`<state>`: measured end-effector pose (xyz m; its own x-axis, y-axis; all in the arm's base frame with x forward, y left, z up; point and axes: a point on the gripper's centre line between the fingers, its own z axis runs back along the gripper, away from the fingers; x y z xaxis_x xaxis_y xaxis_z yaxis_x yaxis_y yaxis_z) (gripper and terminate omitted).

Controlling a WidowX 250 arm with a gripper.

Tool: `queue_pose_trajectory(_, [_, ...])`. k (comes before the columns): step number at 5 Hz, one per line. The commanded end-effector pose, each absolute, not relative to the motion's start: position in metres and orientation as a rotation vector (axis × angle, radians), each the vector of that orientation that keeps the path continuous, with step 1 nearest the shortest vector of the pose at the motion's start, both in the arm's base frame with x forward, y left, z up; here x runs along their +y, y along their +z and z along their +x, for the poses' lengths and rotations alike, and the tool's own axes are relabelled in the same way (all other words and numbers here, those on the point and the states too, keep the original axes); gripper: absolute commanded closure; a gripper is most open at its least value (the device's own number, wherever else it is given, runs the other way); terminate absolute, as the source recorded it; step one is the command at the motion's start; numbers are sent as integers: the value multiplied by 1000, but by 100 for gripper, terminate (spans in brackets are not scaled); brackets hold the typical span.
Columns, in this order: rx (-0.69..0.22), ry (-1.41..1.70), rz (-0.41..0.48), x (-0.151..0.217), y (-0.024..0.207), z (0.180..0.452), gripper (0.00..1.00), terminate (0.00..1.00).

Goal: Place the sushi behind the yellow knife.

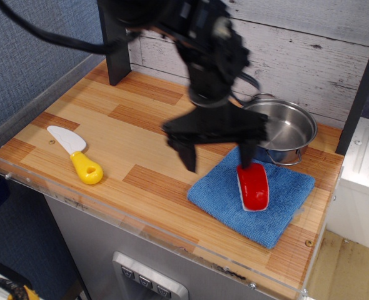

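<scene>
The sushi (253, 187), a glossy red piece on a white base, lies on a blue cloth (253, 200) at the right of the wooden counter. The yellow knife (76, 154), white blade and yellow handle, lies at the front left. My gripper (218, 157) is open and empty, its two black fingers spread wide. It hangs above the cloth's left part. The right finger (248, 152) is just above the sushi's far end; the left finger (188, 155) is left of the cloth.
A steel pot (278, 130) stands behind the cloth, close to my gripper's right side. A dark post (112, 47) stands at the back left. A grey plank wall runs behind the counter, and a clear rim edges its front.
</scene>
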<state>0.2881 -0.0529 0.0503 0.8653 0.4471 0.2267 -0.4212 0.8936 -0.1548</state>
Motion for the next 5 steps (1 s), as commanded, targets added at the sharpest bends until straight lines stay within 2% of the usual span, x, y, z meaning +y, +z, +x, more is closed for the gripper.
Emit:
queue_pose_trajectory(1, [-263,455,-149,-95,48,285,0,0])
queue_pose_trajectory(5, [-259,487,-93,-90,31,301,0,0])
